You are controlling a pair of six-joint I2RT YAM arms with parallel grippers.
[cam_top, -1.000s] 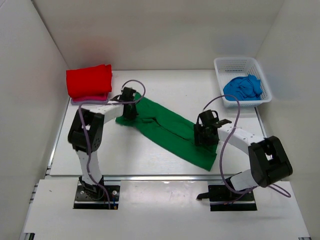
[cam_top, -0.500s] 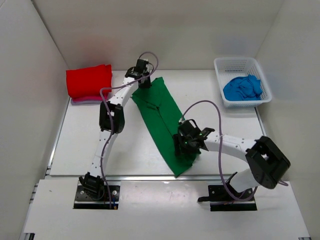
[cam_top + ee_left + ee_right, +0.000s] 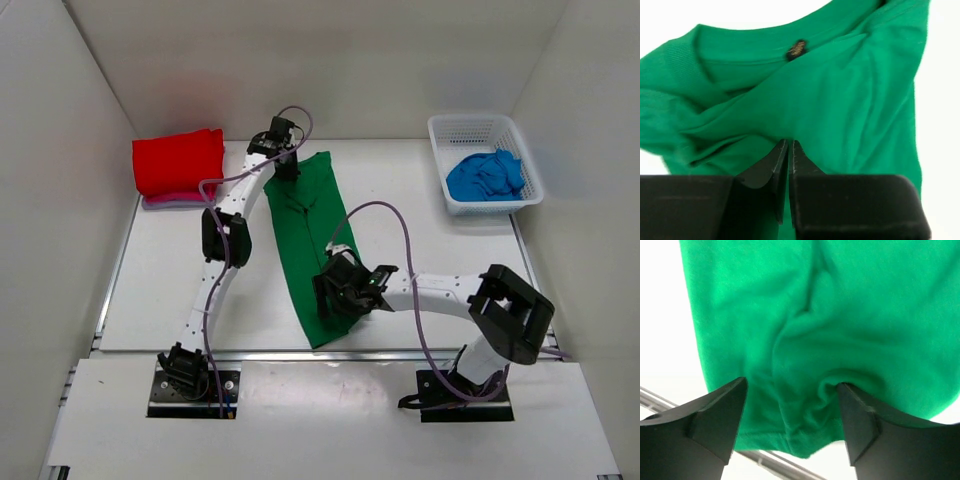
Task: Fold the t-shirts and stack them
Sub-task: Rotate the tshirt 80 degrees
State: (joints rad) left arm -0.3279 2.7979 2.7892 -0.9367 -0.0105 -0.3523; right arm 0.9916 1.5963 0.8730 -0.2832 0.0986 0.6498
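Observation:
The green t-shirt (image 3: 305, 230), folded into a long strip, lies on the table from the far middle to the near edge. My left gripper (image 3: 287, 168) is at its collar end. In the left wrist view its jaws (image 3: 789, 142) are pressed nearly together on the green cloth (image 3: 855, 100) just below the neckband. My right gripper (image 3: 335, 300) is over the hem end. It stands open (image 3: 792, 385), with bunched green cloth (image 3: 865, 300) lying between the spread fingers. A folded red t-shirt (image 3: 178, 160) sits on a pink one (image 3: 165, 200) at the far left. A crumpled blue t-shirt (image 3: 485, 175) lies in the basket.
The white mesh basket (image 3: 470, 122) stands at the far right. White walls close in the table on three sides. A metal rail (image 3: 765, 460) runs along the table's near edge just beyond the shirt's hem.
The green shirt swung from a diagonal to nearly lengthwise. My left gripper carried the collar end to the far side, my right gripper moved the hem end left and nearer, and its jaws spread wider.

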